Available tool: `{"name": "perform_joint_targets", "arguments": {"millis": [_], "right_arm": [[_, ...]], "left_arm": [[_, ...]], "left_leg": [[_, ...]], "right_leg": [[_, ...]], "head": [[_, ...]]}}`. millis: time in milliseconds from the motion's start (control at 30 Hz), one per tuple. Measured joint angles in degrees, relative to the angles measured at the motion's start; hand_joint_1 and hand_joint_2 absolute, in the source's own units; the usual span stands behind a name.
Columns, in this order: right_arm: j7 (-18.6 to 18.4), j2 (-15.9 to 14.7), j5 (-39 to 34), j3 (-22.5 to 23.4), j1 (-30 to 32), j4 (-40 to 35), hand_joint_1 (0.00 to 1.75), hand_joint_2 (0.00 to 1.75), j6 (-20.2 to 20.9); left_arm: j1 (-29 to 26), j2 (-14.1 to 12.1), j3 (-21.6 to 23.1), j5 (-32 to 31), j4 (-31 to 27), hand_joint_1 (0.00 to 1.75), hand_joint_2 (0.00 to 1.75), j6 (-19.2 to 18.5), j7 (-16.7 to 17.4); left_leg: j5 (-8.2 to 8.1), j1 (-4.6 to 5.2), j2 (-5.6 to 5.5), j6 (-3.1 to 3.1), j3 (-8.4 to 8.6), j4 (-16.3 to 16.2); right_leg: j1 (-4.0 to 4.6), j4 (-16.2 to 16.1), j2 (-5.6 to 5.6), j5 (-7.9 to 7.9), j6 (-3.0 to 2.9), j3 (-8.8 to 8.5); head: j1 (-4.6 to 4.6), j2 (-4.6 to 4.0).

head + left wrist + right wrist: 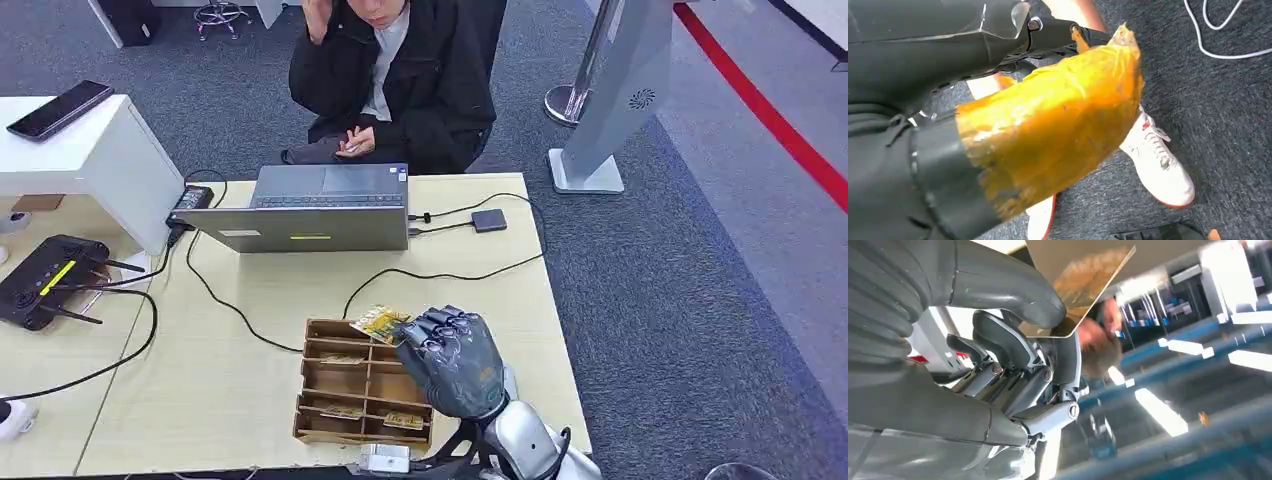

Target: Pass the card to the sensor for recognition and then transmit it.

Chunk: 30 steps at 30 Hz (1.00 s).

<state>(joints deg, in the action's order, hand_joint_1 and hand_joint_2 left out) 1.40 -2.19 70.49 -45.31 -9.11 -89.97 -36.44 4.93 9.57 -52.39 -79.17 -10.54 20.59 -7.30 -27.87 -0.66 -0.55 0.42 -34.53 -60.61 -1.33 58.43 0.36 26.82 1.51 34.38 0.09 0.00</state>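
Observation:
My right hand [455,360] hovers over the far right corner of a wooden compartment box [330,385] on the table. It pinches a gold-patterned card [380,322] that sticks out to the left of the fingers. In the right wrist view the thick grey thumb [1013,285] presses the card [1085,277] against the darker fingers. The sensor [489,220], a small dark square pad, lies on the table to the right of the laptop, cabled to it. In the left wrist view my left hand [1048,125], its thumb wrapped in yellow tape, hangs over the carpet; its dark fingers show behind the thumb.
A grey laptop [320,205] stands at the table's far edge, with a seated person [395,80] behind it. Black cables [440,272] run across the table between the box and the sensor. More cards lie in the box. A black router [50,278] sits at the left.

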Motion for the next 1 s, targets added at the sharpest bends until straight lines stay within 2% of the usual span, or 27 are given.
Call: {"name": "perform_joint_targets", "arguments": {"millis": [133,300,467,600,733,900,1000], "right_arm": [[1.79,0.00,0.20,0.74,1.30,-4.11,1.75,1.75,-0.55],[6.46,0.11,0.15,2.55,3.33,-9.52,1.75,1.75,-0.70],[11.48,1.36,-0.35,5.42,5.73,-13.35,1.75,1.75,-0.70],[13.26,2.23,-0.61,6.92,6.73,-15.05,1.75,1.75,-0.70],[16.87,3.95,-0.96,9.24,7.97,-16.93,1.75,1.75,-0.70],[16.61,5.00,-1.46,11.04,7.85,-17.61,1.75,1.75,-0.70],[14.40,5.27,-1.40,11.45,6.63,-17.15,1.75,1.75,-0.68]], "left_arm": [[-0.04,0.00,0.00,0.37,0.00,0.00,0.00,0.28,-0.11],[-0.14,0.00,0.00,0.68,0.00,0.00,0.00,0.55,-0.39],[-0.15,0.00,0.00,0.83,0.00,0.00,0.00,0.66,-0.52],[-0.17,0.00,0.00,0.83,0.00,0.00,0.00,0.68,-0.55],[-0.23,0.00,0.00,0.81,0.00,0.00,0.00,0.68,-0.61],[-0.20,0.00,0.00,0.44,0.00,0.00,0.00,0.66,-0.66],[-0.09,0.00,0.00,0.11,0.00,0.00,0.00,0.57,-0.66]], "left_leg": [[0.00,0.00,0.00,0.00,0.01,0.00],[0.00,0.00,0.00,0.00,0.00,0.00],[0.00,0.00,0.00,0.00,0.00,0.00],[0.00,0.00,0.00,0.00,0.01,0.00],[0.00,0.00,0.01,0.00,0.01,0.00],[0.00,0.00,0.01,0.00,0.01,0.00],[0.00,0.00,0.01,0.00,0.01,0.00]], "right_leg": [[0.00,0.00,0.00,0.00,0.00,0.00],[0.00,0.00,0.00,0.00,0.00,0.00],[0.00,0.00,0.00,0.00,0.00,0.00],[0.00,0.00,0.00,0.00,0.00,-0.01],[0.00,0.00,0.00,0.00,0.00,-0.01],[0.00,0.00,0.00,0.00,0.00,-0.01],[0.00,0.00,0.01,-0.01,-0.01,-0.02]], "head": [[-0.02,0.00],[-0.02,0.00],[0.00,0.00],[-0.02,0.00],[-0.02,0.00],[-0.02,0.00],[-0.02,0.00]]}}
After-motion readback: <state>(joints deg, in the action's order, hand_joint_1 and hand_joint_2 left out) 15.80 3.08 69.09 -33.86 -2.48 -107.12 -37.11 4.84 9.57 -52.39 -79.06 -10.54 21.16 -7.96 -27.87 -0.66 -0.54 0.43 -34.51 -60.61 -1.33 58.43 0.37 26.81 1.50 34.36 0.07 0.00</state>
